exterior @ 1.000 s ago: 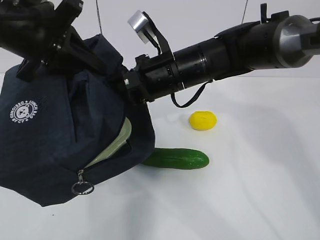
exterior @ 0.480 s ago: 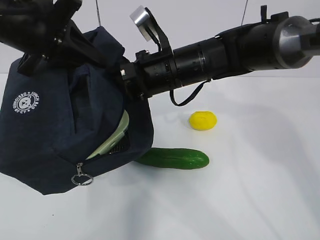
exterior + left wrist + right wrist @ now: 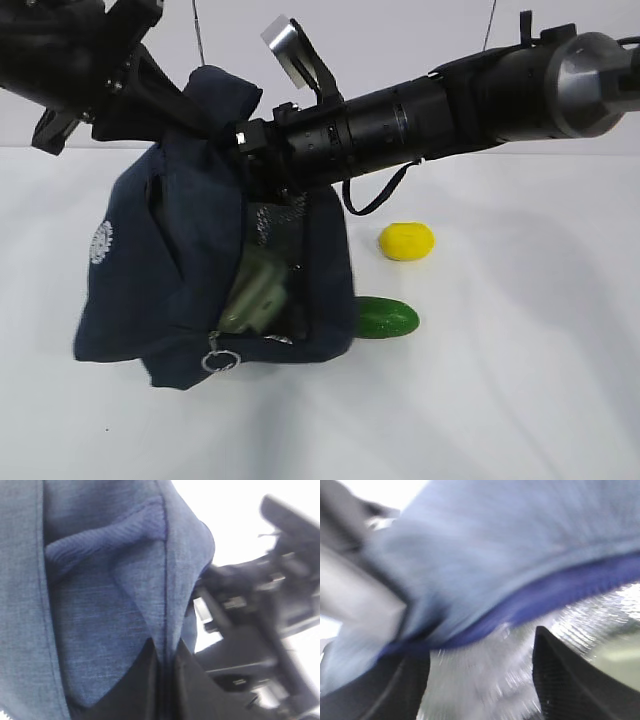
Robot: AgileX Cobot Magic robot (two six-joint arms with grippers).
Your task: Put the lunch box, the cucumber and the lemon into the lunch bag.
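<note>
The navy lunch bag (image 3: 190, 270) hangs tilted, its bottom on the table and its mouth facing the exterior camera. The pale green lunch box (image 3: 258, 288) lies inside against the silver lining. My left gripper (image 3: 165, 656) is shut on a fold of the bag's fabric (image 3: 125, 580) at the top left. My right gripper (image 3: 480, 680) is open at the bag's mouth, with the blue rim (image 3: 545, 590) and foil lining between its fingers. The cucumber (image 3: 388, 318) lies on the table, its left part hidden behind the bag. The lemon (image 3: 406, 241) sits beyond it.
The right arm (image 3: 450, 105) reaches across from the upper right to the bag's top. The zipper's metal ring pull (image 3: 220, 360) hangs at the bag's lower front. The white table (image 3: 500, 400) carries all of it.
The bag has swung right and turned, so its mouth now faces the camera. More of the lunch box shows inside. The bag now covers more of the cucumber.
</note>
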